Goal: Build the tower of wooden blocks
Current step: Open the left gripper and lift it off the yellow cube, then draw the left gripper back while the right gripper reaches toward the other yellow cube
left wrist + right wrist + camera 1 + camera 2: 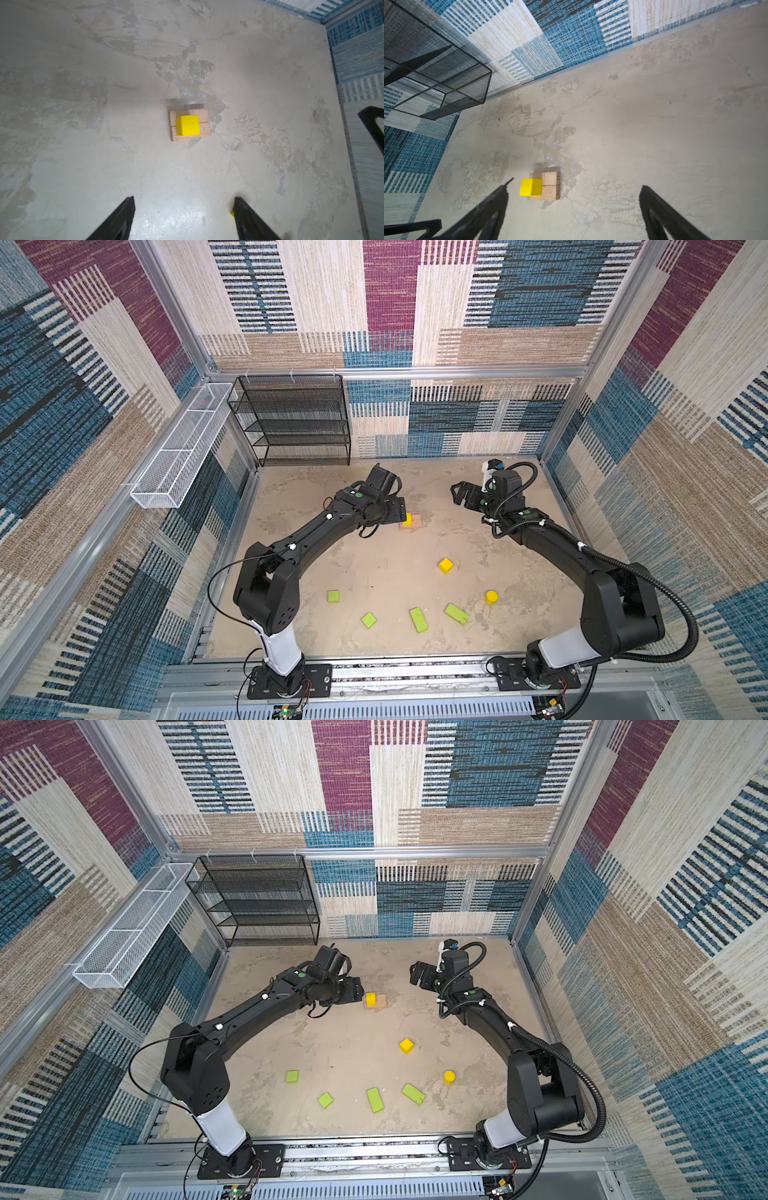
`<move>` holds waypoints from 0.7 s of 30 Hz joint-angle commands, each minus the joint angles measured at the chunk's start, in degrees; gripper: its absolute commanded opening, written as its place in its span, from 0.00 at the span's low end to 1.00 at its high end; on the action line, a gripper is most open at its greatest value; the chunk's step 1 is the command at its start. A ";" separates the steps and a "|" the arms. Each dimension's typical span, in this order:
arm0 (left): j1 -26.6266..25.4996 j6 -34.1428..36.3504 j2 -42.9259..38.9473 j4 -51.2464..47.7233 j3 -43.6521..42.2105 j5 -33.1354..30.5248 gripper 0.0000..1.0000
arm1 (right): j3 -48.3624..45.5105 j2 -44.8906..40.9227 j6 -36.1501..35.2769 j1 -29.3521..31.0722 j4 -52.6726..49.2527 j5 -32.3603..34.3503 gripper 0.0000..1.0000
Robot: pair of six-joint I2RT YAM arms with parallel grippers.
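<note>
In both top views the yellow cube sits on two tan bars just in front of the left gripper, away from the right gripper. The left wrist view shows the left gripper spread apart, holding nothing. The right wrist view shows the right gripper spread wide, empty, the cube beside one finger.

The yellow cube covers part of the tan bars; left fingers run off-frame.

Left pincer, right pincer: jaws apart, empty.
</note>
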 commanded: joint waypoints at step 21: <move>7.64 2.20 -17.67 18.34 -20.21 7.64 0.79 | 3.20 2.36 -8.48 12.47 -23.35 10.10 0.92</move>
